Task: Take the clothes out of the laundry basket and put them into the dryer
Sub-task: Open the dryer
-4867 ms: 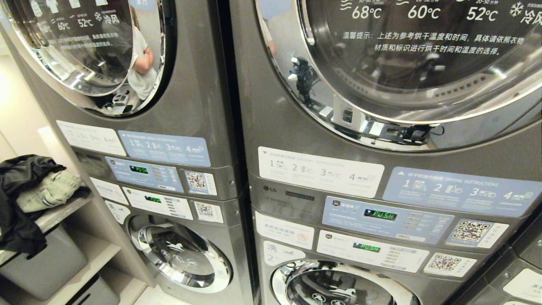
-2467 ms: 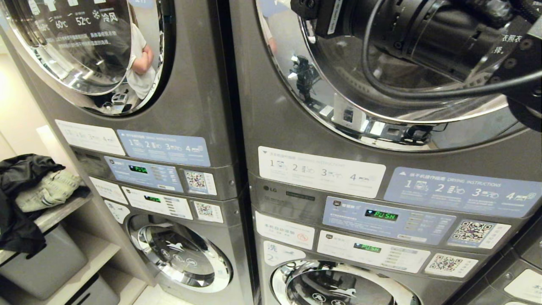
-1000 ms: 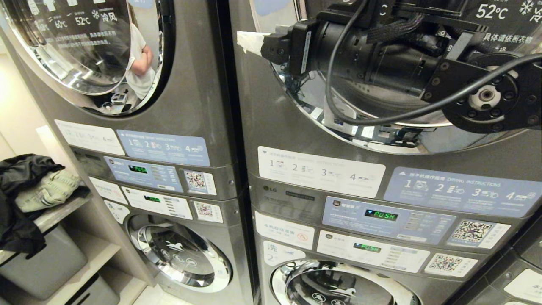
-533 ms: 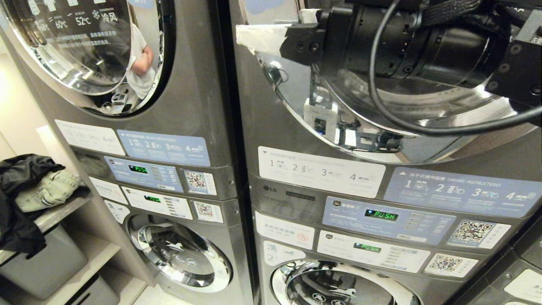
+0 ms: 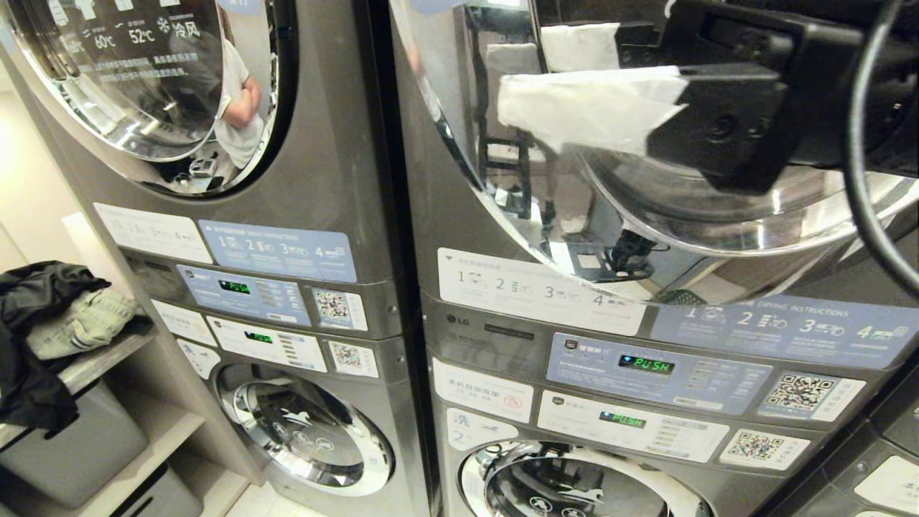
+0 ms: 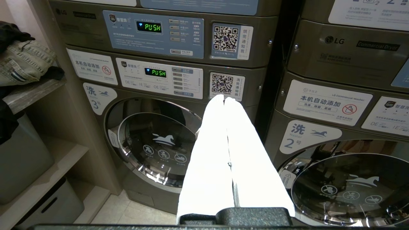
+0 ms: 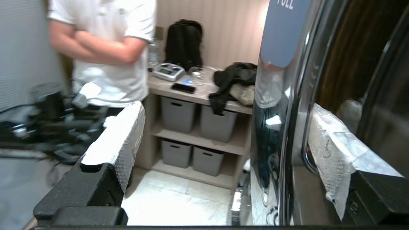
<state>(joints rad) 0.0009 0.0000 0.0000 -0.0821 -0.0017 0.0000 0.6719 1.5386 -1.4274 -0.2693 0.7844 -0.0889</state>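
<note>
The clothes [image 5: 50, 316], a black garment and pale jeans, lie heaped on a shelf top at the far left, also seen as the clothes [image 7: 236, 78] in the right wrist view. The laundry basket is out of view. The upper right dryer [image 5: 459, 215] has its round chrome door [image 5: 502, 187] swung partly out. My right gripper [image 5: 567, 72] is open at the door's free edge, one white-wrapped finger [image 7: 118, 137] outside and the other finger [image 7: 332, 150] behind the rim. My left gripper [image 6: 224, 100] is shut and empty, parked low facing the washers.
A person in a white shirt [image 7: 105, 48] stands with arms crossed beside the shelf unit [image 7: 198, 134], which holds grey bins. A second dryer-washer stack [image 5: 287, 273] stands to the left. Washer doors [image 5: 309, 431] sit below. A backpack [image 7: 183, 41] rests on the shelf.
The right dryer's door has swung out towards me. My right gripper has come closer and higher with the door edge between its open fingers. The left arm has kept still.
</note>
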